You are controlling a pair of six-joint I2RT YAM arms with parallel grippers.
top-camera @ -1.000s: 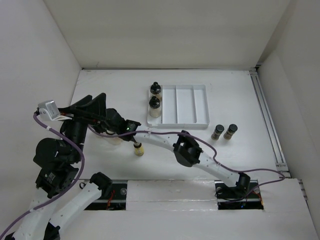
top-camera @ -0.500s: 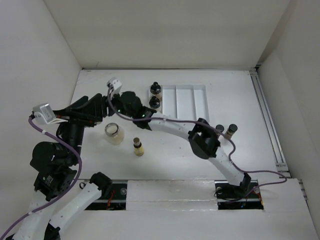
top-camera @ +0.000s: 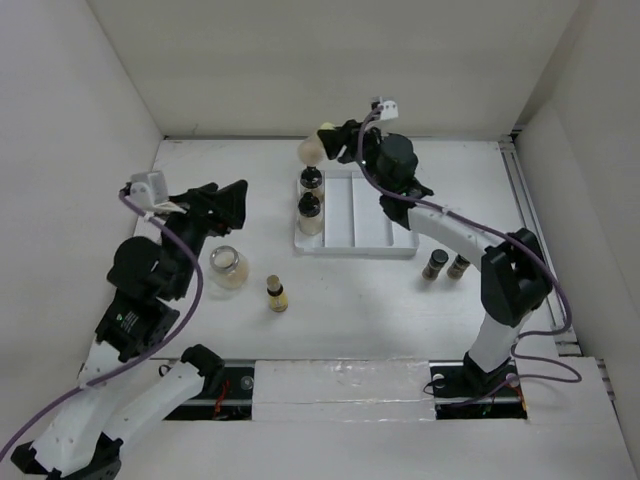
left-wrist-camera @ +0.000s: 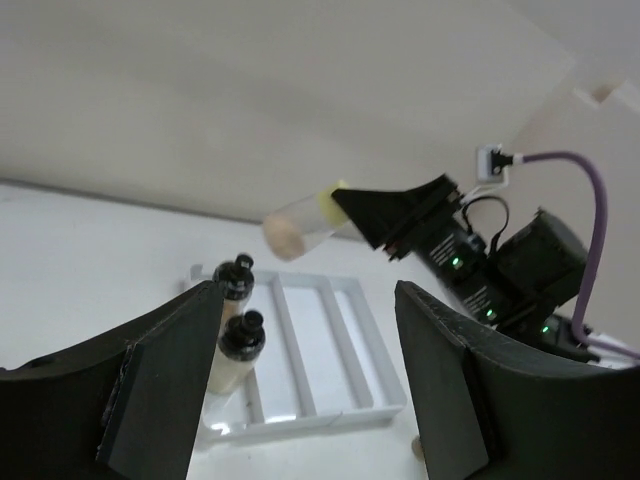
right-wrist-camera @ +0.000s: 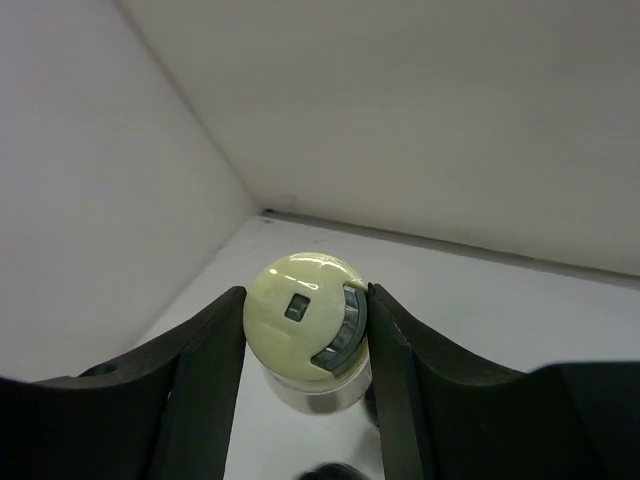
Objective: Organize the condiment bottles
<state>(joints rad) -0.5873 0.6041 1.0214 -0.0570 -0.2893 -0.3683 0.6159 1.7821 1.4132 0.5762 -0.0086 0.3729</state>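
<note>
- condiment bottle, small clear cylinder w/ pale-yellow cap and creamy contents (top-camera: 314, 149): held in the air on its side, base pointing left, above the far-left corner of the white three-compartment plastic tray (top-camera: 360, 250)
- right gripper (top-camera: 337, 144) clenched on it at the cap end; in the right wrist view the cap faces the cam w/ a finger pressed on each side
- left gripper (left-wrist-camera: 300, 370) spread wide, nothing between the fingers, hangs over the table's left part
- handling (judgement): small and light, rigid; glass or hard plastic, can't tell. smooth round wall, so prob slippery and could twist in a two-finger pinch
- best hold: across the body just under the cap, fingers on opposite sides; needs turning upright before set-down, place gently
- two black-capped bottles w/ pale contents (top-camera: 311, 182) stand in the tray's left compartment, one behind the other; middle and right compartments look empty
- two dark brown bottles (top-camera: 434, 264) stand side by side just right of the tray
- wide clear glass jar (top-camera: 228, 267) and small yellowish dark-capped bottle (top-camera: 276, 294) sit on the white table (top-camera: 500, 200), left of the tray, apart from each other
</note>
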